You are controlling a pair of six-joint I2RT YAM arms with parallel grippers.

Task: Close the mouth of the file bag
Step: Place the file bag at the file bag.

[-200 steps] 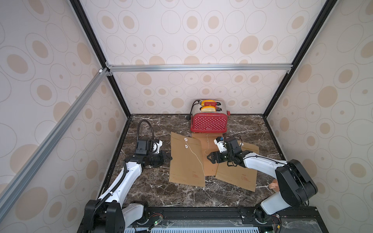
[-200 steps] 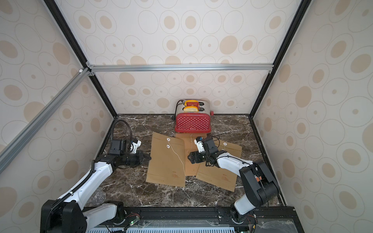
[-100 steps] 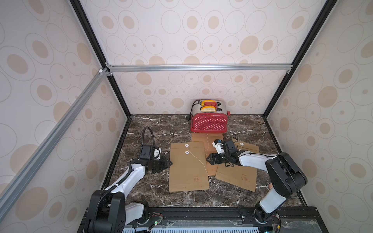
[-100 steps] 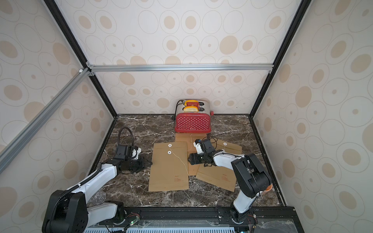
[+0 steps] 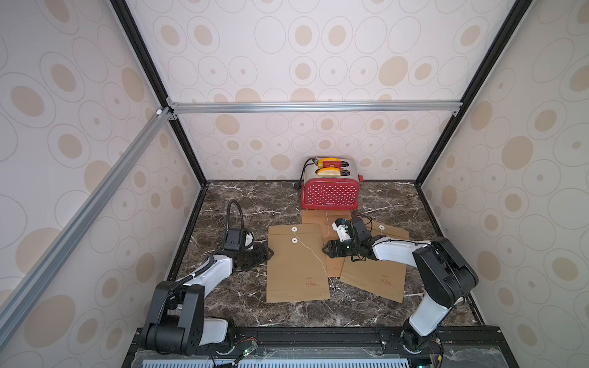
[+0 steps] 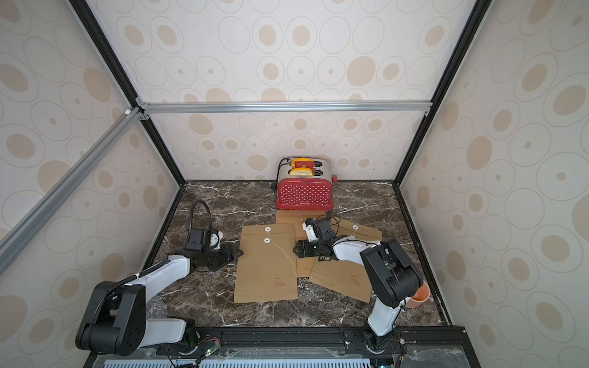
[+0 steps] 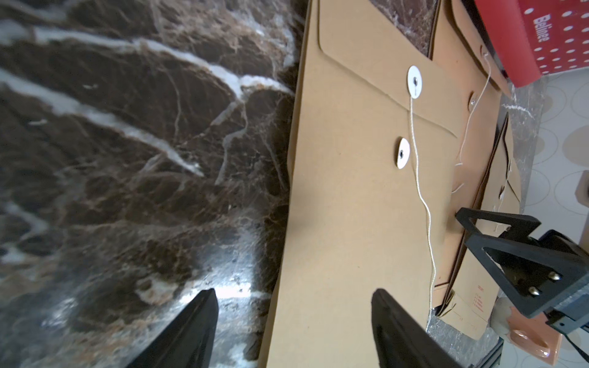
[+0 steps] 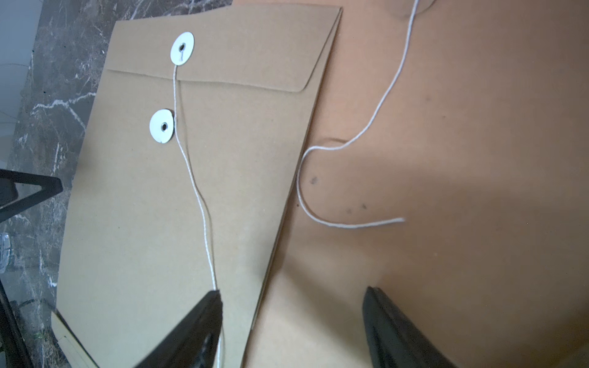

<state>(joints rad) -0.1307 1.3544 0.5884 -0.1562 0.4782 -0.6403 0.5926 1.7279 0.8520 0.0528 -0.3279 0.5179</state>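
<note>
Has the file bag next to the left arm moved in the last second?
Yes. The file bag now has its far edge nearer the robot, farther from the red toaster, and it lies straighter instead of slanted.

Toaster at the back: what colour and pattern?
The toaster is red with white dots, best in a top view.

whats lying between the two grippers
The file bag lying flat, flap folded down, its loose white string trailing across it; both top views show this.

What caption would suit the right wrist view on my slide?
Open right gripper hovers over a kraft file bag, flap folded down, string not yet wound.
</note>
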